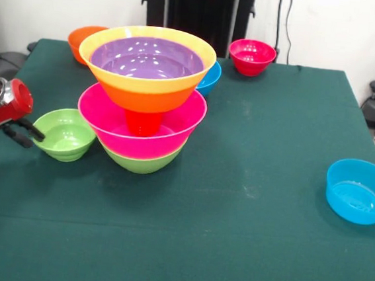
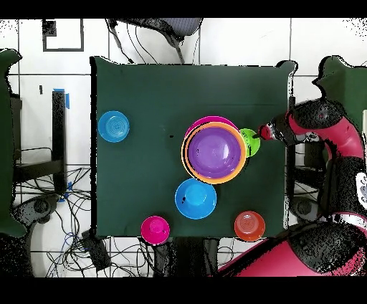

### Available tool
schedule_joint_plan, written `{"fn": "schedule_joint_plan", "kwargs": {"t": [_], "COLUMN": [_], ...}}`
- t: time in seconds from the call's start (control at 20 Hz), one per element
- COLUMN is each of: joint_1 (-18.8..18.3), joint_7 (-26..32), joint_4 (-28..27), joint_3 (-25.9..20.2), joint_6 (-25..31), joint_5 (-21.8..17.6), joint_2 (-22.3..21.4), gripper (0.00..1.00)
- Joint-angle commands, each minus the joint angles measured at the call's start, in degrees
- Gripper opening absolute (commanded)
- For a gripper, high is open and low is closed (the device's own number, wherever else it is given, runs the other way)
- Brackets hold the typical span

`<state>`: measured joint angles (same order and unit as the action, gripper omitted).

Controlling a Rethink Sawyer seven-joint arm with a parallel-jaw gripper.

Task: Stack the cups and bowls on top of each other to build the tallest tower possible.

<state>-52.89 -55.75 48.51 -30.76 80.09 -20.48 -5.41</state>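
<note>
The bench (image 1: 247, 206), covered in dark green cloth, carries a half-built tower (image 1: 144, 96) left of centre in the front view. Its top and widest piece is a large orange bowl (image 1: 146, 87) with a purple bowl (image 1: 147, 58) nested inside. That pair sits on an upturned red cup (image 1: 142, 123), which stands in a large pink bowl (image 1: 110, 116), which in turn rests in a green bowl (image 1: 139, 162) at the base. So five pieces look stacked.

Five loose bowls remain, by my count: a blue bowl (image 1: 358, 191) well apart near the right edge, another blue bowl (image 1: 211, 76) just behind the tower, a small green bowl (image 1: 64, 134) beside the tower's left, a red bowl (image 1: 251, 57) at the far side, and a small orange bowl (image 1: 83, 37) partly hidden behind the tower.

The gripper (image 1: 27, 134) reaches in from the left edge, dark fingers slightly spread and empty, tips just at the small green bowl's rim; contact is unclear. That bowl seems the next piece to lift
</note>
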Motion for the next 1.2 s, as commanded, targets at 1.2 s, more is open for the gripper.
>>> {"fn": "schedule_joint_plan", "kwargs": {"t": [1.2], "joint_1": [1.6], "joint_7": [21.9], "joint_4": [-1.3], "joint_3": [-3.3], "joint_6": [-4.5], "joint_5": [-7.3], "joint_2": [-1.6], "gripper": [0.0]}}
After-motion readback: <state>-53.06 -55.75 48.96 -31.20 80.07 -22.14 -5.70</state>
